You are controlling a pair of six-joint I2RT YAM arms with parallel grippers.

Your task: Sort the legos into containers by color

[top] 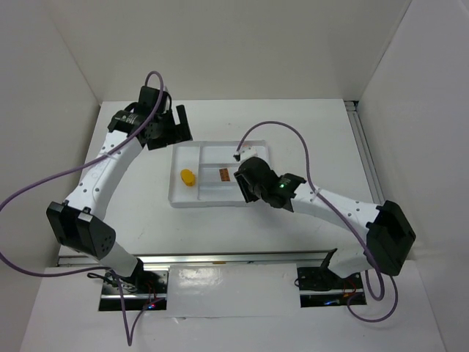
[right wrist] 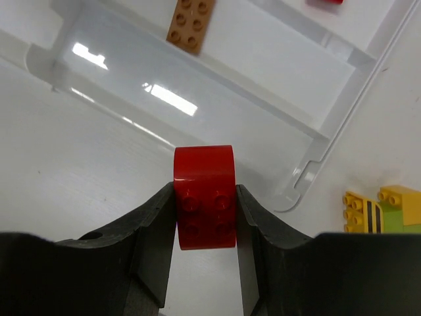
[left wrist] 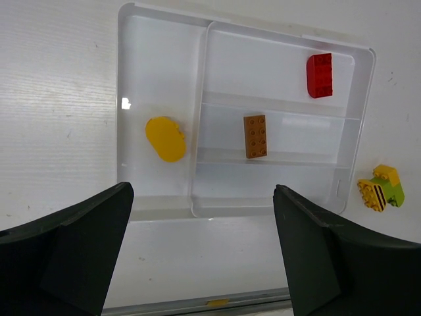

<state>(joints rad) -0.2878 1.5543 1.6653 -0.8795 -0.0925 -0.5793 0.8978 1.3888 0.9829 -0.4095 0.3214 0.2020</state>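
The white tray [top: 177,196] lies mid-table, split by thin dividers. It holds a yellow oval piece [left wrist: 165,138] in the long left compartment, a brown brick [left wrist: 255,136] in a middle one and a red brick [left wrist: 320,75] in the far one. My right gripper [right wrist: 205,197] is shut on a second red brick [right wrist: 204,191] and holds it over the table by the tray's rim [right wrist: 309,172]. In the top view the right gripper [top: 245,183] covers the tray's right part. My left gripper [left wrist: 200,197] is open and empty, raised beyond the tray's left end [top: 176,125].
A yellow and green brick cluster [left wrist: 381,187] lies on the table just outside the tray; it also shows in the right wrist view [right wrist: 385,207]. White walls enclose the table on three sides. A metal rail [top: 220,258] runs along the near edge.
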